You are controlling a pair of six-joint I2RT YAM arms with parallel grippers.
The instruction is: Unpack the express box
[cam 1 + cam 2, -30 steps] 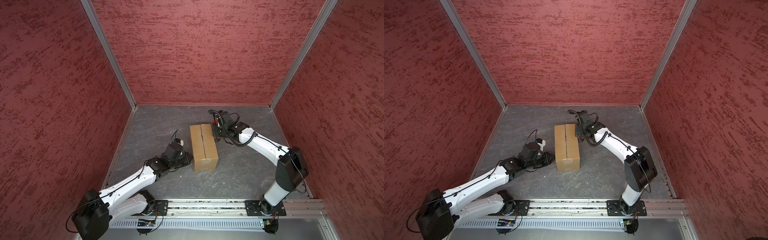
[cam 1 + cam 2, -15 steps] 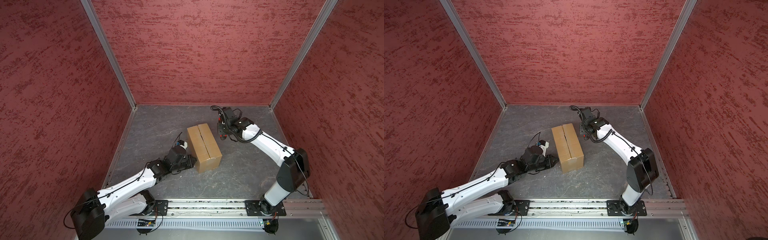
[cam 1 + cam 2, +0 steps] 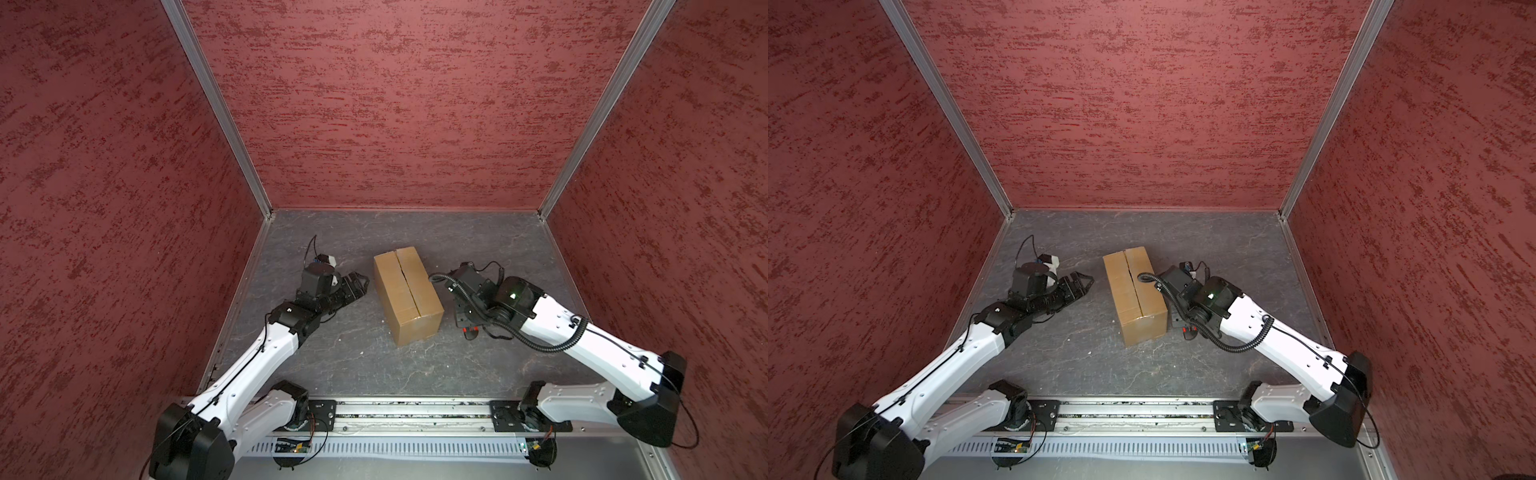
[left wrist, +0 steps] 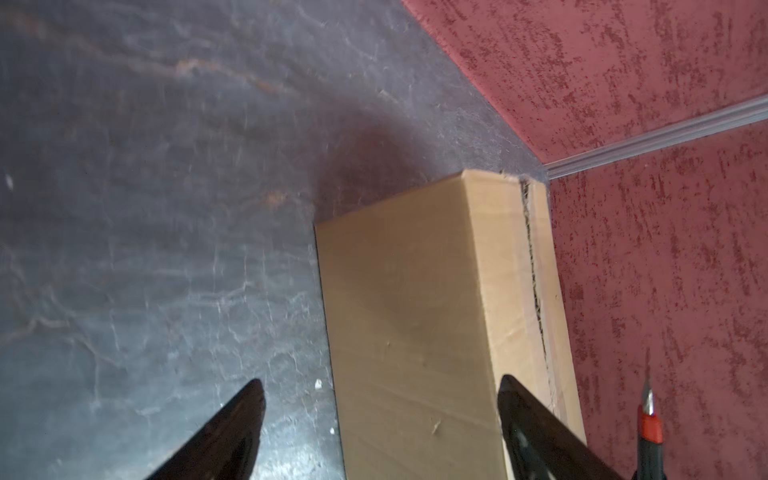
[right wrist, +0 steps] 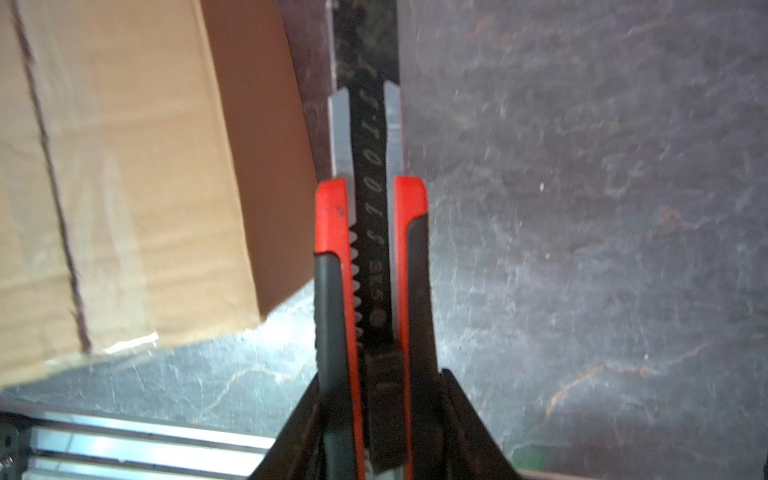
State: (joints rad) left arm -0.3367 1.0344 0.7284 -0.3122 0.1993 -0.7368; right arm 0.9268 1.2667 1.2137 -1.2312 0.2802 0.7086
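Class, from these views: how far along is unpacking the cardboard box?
Seemingly done: the centre seam of the express box looks slit. In hand: the right end effector grips the utility knife beside the box; the left end effector stands open at its other side. Left: the flaps lie flat, nothing taken out yet.

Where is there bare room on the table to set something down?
Widest bare stretch: the table between the express box and the back wall. Another runs from the box's near end to the front rail. Crowded: both long sides of the box, the open left gripper beside one, the right gripper with the utility knife beside the other.
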